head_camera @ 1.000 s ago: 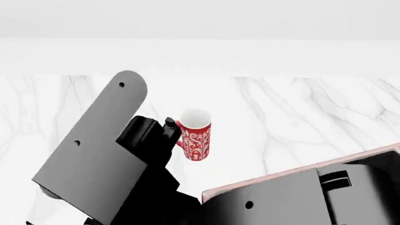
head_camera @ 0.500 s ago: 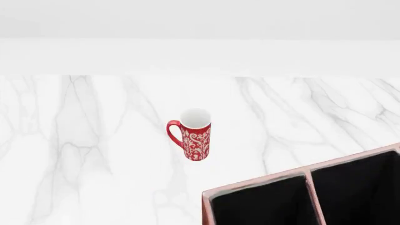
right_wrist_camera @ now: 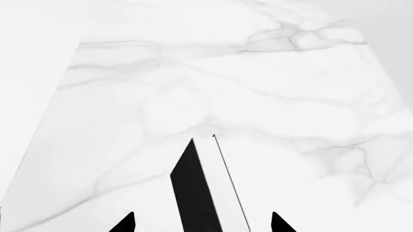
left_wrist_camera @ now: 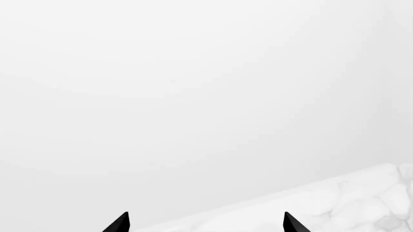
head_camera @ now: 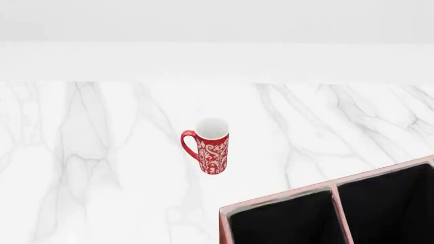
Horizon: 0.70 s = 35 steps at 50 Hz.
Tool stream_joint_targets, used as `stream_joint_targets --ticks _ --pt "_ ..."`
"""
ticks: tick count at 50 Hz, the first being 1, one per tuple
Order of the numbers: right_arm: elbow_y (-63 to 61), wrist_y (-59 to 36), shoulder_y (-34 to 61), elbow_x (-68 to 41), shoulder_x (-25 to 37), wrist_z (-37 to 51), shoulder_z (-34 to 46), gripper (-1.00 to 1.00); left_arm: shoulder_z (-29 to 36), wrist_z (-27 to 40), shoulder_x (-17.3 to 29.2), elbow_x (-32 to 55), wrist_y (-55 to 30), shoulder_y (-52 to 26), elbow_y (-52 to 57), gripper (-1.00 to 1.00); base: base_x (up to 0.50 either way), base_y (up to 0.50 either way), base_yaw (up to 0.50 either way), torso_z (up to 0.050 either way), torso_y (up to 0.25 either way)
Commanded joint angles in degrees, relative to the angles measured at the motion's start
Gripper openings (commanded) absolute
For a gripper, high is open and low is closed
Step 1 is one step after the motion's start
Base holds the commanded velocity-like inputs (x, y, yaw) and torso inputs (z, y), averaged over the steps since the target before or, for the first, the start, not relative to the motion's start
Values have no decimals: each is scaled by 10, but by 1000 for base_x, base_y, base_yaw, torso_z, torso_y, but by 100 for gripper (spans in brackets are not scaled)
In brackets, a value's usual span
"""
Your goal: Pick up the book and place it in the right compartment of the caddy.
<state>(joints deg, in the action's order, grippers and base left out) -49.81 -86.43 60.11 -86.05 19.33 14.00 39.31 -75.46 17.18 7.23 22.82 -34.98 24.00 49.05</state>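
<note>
The marble table (head_camera: 88,168) fills most of the head view, white with grey veins, its far edge running straight across at twelve o'clock against a pale wall. Wide bare stone lies open from nine o'clock round to two o'clock, with neither arm showing in that view.

The caddy (head_camera: 285,197) sits at the five o'clock corner, cut off by the picture's lower and right edges. Its pale pink rim slants upward toward three o'clock, and a pink divider separates two black-lined compartments; both look dark and nothing shows inside them from here.

The red mug (head_camera: 211,146) stands upright near the middle of the table, well apart from the caddy, at about eleven o'clock from the caddy's near corner, handle turned toward nine o'clock. It carries a white scrolling pattern; no words or brand can be read on it.

The book (right_wrist_camera: 197,191) appears only in the right wrist view, standing on edge between the two black fingertips of the right gripper (right_wrist_camera: 202,223), black cover on one side and white pages beside it, above marble. The tips stand apart on either side of it; contact cannot be made out.

The left gripper (left_wrist_camera: 205,223) shows two spread tips with nothing between them, facing blank wall and a table corner.
</note>
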Motion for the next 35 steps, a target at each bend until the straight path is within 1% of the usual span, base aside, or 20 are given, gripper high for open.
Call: stream_joint_targets --ticks 1,4,7,13,16,20,21,27,35 --pt "-5 24 -6 108 26 -61 40 100 4 0 -1 -3 4 1 -3 100 0 0 0 0 0" --pt "2 42 -12 157 38 -90 70 100 4 0 -2 -3 4 2 -2 100 0 0 0 0 0" --pt "7 53 -12 178 44 -101 85 100 6 0 -3 -5 7 2 -4 100 0 0 0 0 0" --pt "17 64 -10 195 50 -110 102 100 8 0 -4 -5 10 3 -5 100 0 0 0 0 0" --pt "20 78 -15 225 55 -123 130 100 7 -1 -4 -4 11 3 -5 100 0 0 0 0 0" --pt "21 81 -14 226 57 -123 133 100 7 0 -4 -4 11 3 -5 100 0 0 0 0 0" --pt "34 96 -11 249 60 -137 145 100 7 -1 -5 -5 12 4 -6 100 0 0 0 0 0" --pt "60 117 -6 268 61 -156 154 100 12 1 -4 -7 13 4 -5 100 0 0 0 0 0" --pt "119 171 -5 338 57 -197 201 100 10 0 -6 -5 15 6 -5 100 0 0 0 0 0"
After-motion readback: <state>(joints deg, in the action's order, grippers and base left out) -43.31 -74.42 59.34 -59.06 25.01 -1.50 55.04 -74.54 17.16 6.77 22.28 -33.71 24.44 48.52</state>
